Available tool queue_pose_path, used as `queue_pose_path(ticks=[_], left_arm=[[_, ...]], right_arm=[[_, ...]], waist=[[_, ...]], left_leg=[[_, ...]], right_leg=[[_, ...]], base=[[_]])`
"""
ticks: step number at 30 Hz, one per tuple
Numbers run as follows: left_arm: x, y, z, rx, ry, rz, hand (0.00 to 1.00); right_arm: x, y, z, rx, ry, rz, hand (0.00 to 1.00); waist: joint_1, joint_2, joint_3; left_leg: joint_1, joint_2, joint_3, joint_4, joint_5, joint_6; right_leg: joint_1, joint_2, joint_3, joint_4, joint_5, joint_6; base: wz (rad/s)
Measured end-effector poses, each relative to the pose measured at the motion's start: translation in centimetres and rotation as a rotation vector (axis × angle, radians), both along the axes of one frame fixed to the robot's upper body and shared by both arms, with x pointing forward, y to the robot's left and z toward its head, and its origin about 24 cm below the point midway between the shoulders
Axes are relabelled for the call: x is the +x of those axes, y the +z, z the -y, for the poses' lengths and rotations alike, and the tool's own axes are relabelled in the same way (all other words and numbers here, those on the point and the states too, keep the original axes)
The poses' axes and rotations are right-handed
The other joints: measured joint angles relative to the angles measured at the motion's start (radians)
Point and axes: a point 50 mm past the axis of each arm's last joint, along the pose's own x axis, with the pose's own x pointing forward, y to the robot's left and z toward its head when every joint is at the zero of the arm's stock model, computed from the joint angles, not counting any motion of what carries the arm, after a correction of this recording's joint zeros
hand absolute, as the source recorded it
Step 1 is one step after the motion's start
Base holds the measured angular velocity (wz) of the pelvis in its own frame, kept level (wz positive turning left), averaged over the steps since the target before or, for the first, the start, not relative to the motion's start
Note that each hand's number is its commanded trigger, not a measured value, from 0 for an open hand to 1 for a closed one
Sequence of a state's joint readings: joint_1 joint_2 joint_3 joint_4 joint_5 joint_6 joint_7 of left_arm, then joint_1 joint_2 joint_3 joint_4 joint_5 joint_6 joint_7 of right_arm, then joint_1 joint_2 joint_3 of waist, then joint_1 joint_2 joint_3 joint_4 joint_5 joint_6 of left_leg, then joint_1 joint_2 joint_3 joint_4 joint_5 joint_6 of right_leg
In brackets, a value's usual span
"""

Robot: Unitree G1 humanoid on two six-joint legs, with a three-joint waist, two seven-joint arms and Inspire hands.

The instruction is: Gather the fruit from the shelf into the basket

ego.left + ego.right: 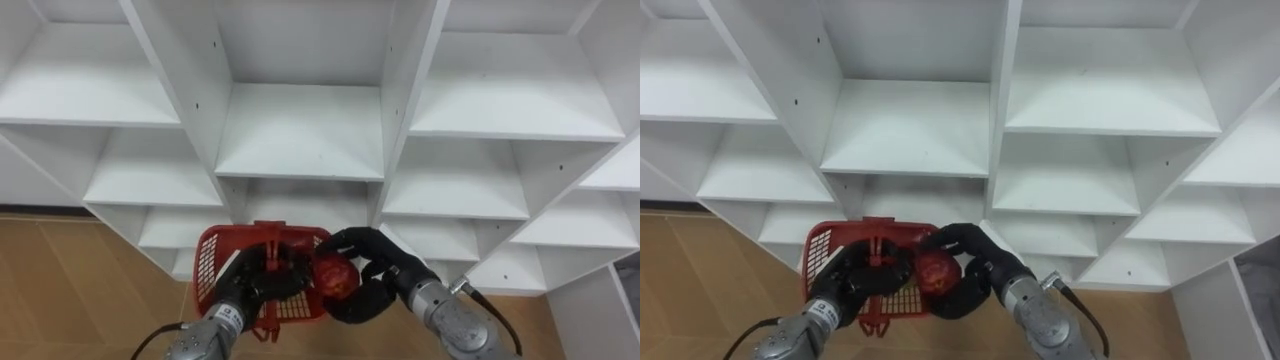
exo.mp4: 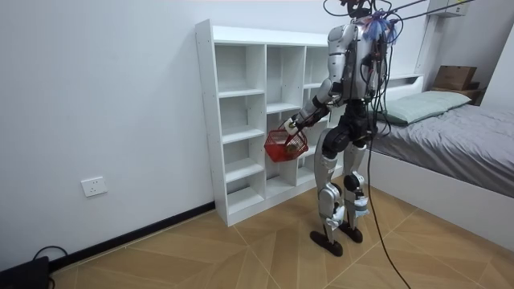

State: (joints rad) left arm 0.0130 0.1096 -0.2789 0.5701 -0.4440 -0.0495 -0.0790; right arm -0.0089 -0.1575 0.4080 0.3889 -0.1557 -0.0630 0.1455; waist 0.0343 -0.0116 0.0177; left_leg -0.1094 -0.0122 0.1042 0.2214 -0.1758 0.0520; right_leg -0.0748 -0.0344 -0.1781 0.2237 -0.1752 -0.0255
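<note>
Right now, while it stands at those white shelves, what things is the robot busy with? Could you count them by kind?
basket: 1, red, handle gripped by the left hand
fruit: 1, red, held in the right hand
shelf unit: 1, white
Total: 3

A white open-fronted closet (image 2: 241,120) is standing against the plain white wall (image 2: 104,96), over a herringbone wood floor (image 2: 241,253). At the room view's right a bed (image 2: 458,140) is lying under grey bedding; a socket (image 2: 94,186) is sitting low on the wall at left.
</note>
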Motion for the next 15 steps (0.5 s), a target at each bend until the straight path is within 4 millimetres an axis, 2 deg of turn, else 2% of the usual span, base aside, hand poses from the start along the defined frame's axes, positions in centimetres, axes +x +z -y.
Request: queue_pose_path(ticks=[15], left_arm=[[0.7,0.5,1.1,-0.066,0.000,0.016,1.00]], right_arm=[[-0.6,-1.4,0.1,-0.018,-0.007,-0.062,1.00]], waist=[[0.001,-0.004,0.0010]], left_leg=[[-0.009,0.000,0.000,0.001,0.000,0.000]], right_leg=[[-0.011,0.000,0.000,0.000,0.000,0.000]], base=[[0.00]])
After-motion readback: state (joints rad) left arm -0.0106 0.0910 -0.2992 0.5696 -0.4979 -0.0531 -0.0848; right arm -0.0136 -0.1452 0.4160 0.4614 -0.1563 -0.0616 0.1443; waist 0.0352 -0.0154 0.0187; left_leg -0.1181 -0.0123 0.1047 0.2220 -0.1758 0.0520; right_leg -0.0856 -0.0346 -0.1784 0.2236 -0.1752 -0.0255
